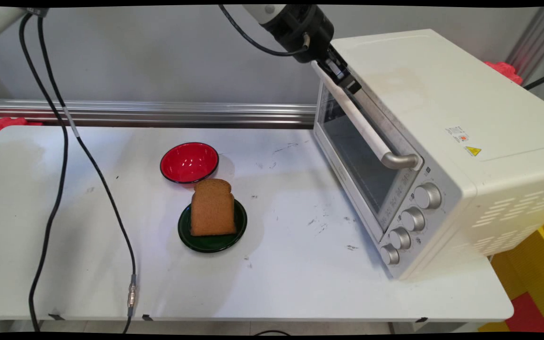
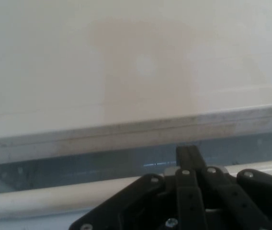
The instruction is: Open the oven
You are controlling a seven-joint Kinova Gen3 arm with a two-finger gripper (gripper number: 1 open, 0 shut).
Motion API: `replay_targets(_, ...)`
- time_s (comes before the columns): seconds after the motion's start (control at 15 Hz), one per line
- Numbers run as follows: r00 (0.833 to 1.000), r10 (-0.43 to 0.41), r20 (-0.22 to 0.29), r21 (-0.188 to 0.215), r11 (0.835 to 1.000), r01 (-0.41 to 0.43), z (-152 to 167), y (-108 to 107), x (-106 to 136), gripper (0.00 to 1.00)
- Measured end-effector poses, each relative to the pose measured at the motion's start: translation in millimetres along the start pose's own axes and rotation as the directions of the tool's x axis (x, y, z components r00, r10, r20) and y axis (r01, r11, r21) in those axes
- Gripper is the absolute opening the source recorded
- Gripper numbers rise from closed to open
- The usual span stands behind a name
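Gripper [image 1: 345, 78] clamped on toaster oven [image 1: 442, 141] door handle [image 1: 366, 125] far end, bread-laden green plate [image 1: 213, 236], red bowl [image 1: 189, 162] well left of oven, bare table [image 1: 300, 264] between.

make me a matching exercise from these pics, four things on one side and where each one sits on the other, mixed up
Things:
1. bread slice
2. red bowl
3. toaster oven
4. gripper

Places:
A. at the oven door's handle, far end
B. on the green plate
C. on the table's right side
D. on the table just behind the plate

Pairs: 1-B, 2-D, 3-C, 4-A
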Motion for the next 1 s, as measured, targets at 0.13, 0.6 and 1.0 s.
replay_targets(0.13,1.000,-0.001,0.001,-0.001,1.000,0.001,3,-1,-2,0.00)
replay_targets(0.6,1.000,-0.014,-0.017,-0.007,1.000,0.014,15,-2,-5,0.00)
replay_targets(1.0,1.000,-0.024,-0.018,-0.011,1.000,0.024,24,-2,-12,0.00)
